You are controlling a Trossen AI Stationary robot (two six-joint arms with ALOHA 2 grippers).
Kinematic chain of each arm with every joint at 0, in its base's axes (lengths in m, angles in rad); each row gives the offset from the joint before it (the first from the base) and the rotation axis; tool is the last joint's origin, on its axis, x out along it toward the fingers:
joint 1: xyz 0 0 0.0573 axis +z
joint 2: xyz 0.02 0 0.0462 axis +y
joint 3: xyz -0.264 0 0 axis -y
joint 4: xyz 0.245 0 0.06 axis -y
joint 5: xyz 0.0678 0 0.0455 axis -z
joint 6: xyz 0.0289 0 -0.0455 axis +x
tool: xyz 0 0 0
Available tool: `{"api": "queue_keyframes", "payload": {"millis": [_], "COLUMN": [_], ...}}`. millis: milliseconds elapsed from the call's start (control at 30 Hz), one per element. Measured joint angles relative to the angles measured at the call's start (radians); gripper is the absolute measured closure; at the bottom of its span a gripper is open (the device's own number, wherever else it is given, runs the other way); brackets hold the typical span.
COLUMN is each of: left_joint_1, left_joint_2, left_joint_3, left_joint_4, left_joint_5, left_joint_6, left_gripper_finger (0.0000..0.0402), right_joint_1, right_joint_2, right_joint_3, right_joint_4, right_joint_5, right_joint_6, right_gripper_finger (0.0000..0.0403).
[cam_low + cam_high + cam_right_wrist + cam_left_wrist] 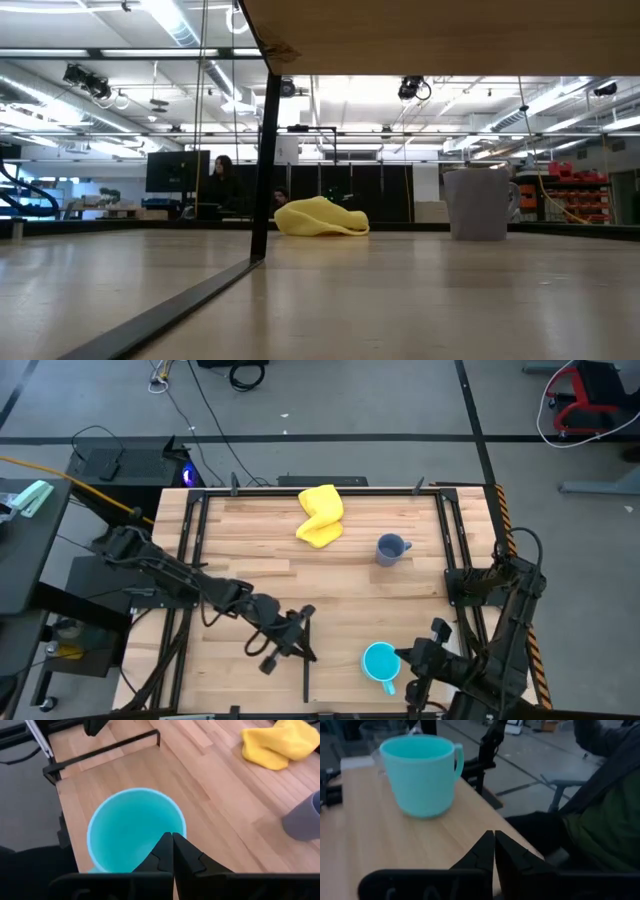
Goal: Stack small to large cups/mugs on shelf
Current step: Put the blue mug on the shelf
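The cyan mug (380, 661) stands upright and empty on the shelf at the table's (330, 580) near edge, right gripper (172, 836) poised over it, fingers pressed together. The grey-blue mug (390, 549) stands beside the yellow cloth (321, 515). Left gripper (298, 645), fingers together, holds nothing

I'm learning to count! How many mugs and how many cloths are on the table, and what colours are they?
Cyan mug: 1, but on the shelf
Grey-blue mug: 1
Yellow cloth: 1
Total: 2 things on the table, 1 mug and 1 cloth. I can't spot any other cup for sure.
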Motion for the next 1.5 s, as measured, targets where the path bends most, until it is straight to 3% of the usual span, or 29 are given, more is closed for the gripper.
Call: {"api": "queue_keyframes", "payload": {"millis": [133,433,667,1033,1300,1500], "left_joint_1": [0.001,0.014,0.064,0.101,0.103,0.103], "left_joint_2": [0.061,0.235,0.323,0.349,0.349,0.349], "left_joint_3": [0.082,0.289,0.389,0.402,0.402,0.402], "left_joint_4": [0.004,-0.072,-0.092,-0.081,-0.066,-0.051], "left_joint_5": [0.021,0.076,0.111,0.124,0.124,0.124], "left_joint_6": [0.017,0.047,0.047,0.033,0.011,0.007], "left_gripper_finger": [0.0371,0.0396,0.0372,0.0395,0.0377,0.0391], "right_joint_1": [0.004,0.003,0.003,0.025,0.052,0.056], "right_joint_2": [0.0,0.0,0.0,0.0,0.0,0.049], "right_joint_3": [0.0,0.0,0.0,0.0,0.0,0.0], "right_joint_4": [0.0,0.0,0.0,0.0,0.0,0.05], "right_joint_5": [-0.007,-0.036,-0.056,-0.113,-0.176,-0.207], "right_joint_6": [-0.004,-0.006,0.002,0.056,0.137,0.16], "right_gripper_finger": [0.0402,0.0402,0.0402,0.0403,0.0403,0.0403]}}
